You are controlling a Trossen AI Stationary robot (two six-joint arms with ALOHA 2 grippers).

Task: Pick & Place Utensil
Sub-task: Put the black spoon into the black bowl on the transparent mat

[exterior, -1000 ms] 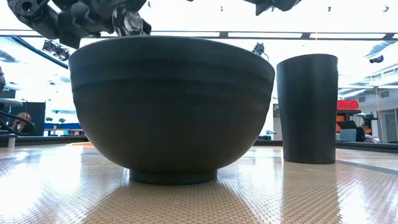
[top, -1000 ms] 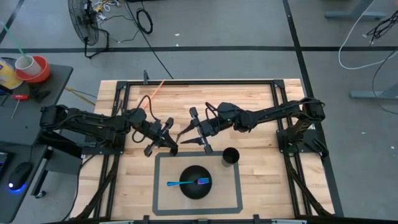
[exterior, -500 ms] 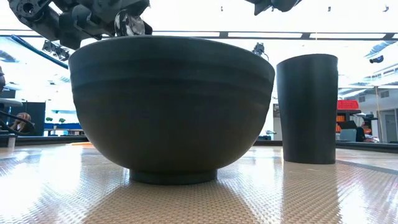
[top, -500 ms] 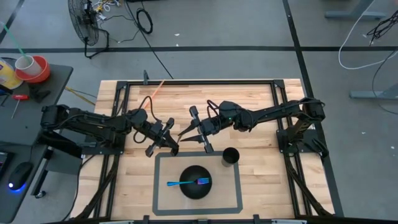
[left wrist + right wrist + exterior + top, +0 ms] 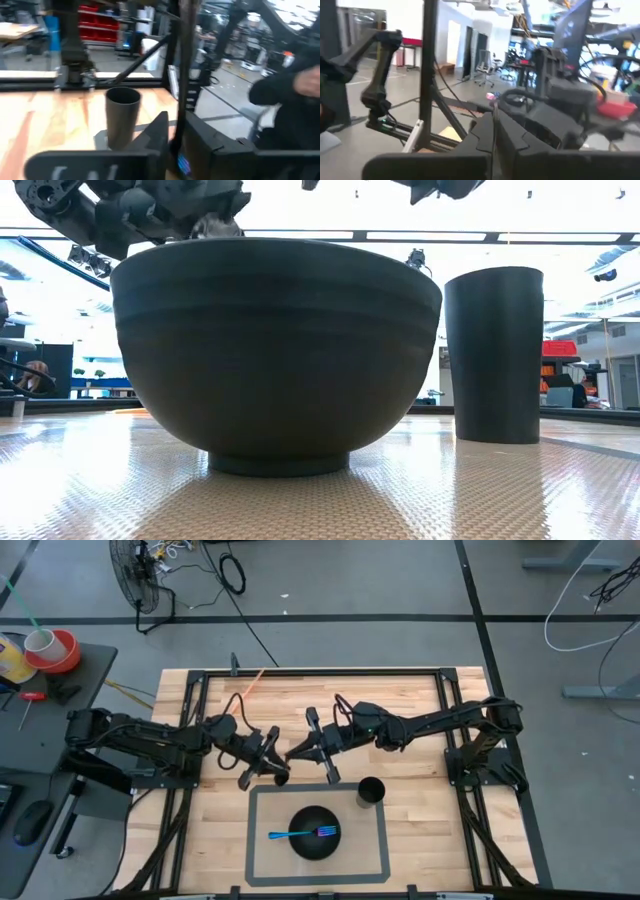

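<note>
A blue fork (image 5: 300, 834) lies across the rim of a black bowl (image 5: 315, 833), prongs toward the table's right, on a grey mat (image 5: 262, 860). A black cup (image 5: 371, 791) stands upright on the mat's far right corner and also shows in the left wrist view (image 5: 122, 117). In the low view the bowl (image 5: 275, 350) hides the fork. My left gripper (image 5: 281, 777) hovers slightly open above the mat's far left corner. My right gripper (image 5: 290, 753) hovers shut just beyond it, fingers pointing toward the table's left. The two fingertips are close to each other and hold a spoon.
Black frame rails (image 5: 320, 671) run around the wooden table top (image 5: 420, 840). Bare wood lies to the left and right of the mat. Off the table to the left are a side table with a red cup (image 5: 50, 648) and a floor fan (image 5: 135, 580).
In the low view my left gripper has risen or tipped a little, so its wrist lens slips out of sight above the bowl's rim. My right gripper has closed. The fork, bowl and cup have stayed put.
</note>
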